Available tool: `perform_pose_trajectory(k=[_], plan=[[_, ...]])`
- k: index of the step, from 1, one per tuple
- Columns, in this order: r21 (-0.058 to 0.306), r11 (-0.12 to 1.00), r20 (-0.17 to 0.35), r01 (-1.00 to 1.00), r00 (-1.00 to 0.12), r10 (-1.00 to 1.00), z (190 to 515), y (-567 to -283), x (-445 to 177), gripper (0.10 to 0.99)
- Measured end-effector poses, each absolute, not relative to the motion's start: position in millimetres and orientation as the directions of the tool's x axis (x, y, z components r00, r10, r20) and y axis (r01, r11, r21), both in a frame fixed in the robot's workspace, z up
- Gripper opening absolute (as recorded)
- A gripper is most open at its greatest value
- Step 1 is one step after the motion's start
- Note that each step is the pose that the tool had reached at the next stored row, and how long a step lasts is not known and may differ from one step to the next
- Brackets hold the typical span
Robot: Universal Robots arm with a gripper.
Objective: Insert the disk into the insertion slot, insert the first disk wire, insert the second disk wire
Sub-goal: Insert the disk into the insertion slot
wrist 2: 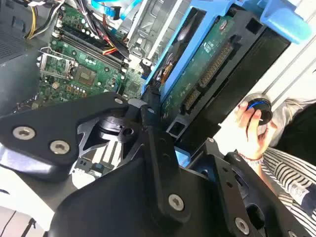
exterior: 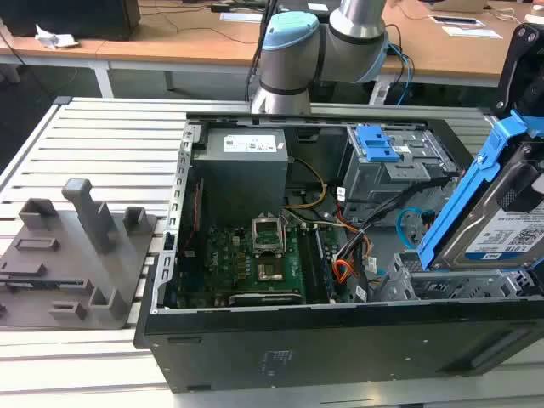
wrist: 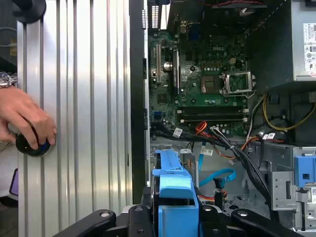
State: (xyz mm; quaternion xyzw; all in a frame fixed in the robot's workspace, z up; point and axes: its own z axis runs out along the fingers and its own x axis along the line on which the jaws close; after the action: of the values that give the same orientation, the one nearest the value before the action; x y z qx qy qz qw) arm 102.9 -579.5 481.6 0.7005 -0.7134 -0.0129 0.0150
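My gripper (wrist: 176, 213) is clamped on the blue carrier of the one disk (exterior: 510, 223): silver face, white label, green circuit board underneath. It's above the open computer case (exterior: 255, 340), at the exterior view's right end. One person's hand (wrist: 24, 121) covers one round black button (wrist: 30, 146).

A slotted aluminium table (exterior: 93, 144) is seen in the foreground, its ribbed surface evenly lit. Behind it, long wooden desks (exterior: 170, 38) are carried on white legs (exterior: 102, 78) and strewn with papers (exterior: 472, 30) — beneath them the space is left in shadow.
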Motion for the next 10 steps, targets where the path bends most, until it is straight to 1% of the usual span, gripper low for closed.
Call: perform_pose_trajectory(k=[10], plan=[[0.039,0.018,0.003,-0.999,-0.018,-1.000,466.4,-579.5,102.9,0.365]])
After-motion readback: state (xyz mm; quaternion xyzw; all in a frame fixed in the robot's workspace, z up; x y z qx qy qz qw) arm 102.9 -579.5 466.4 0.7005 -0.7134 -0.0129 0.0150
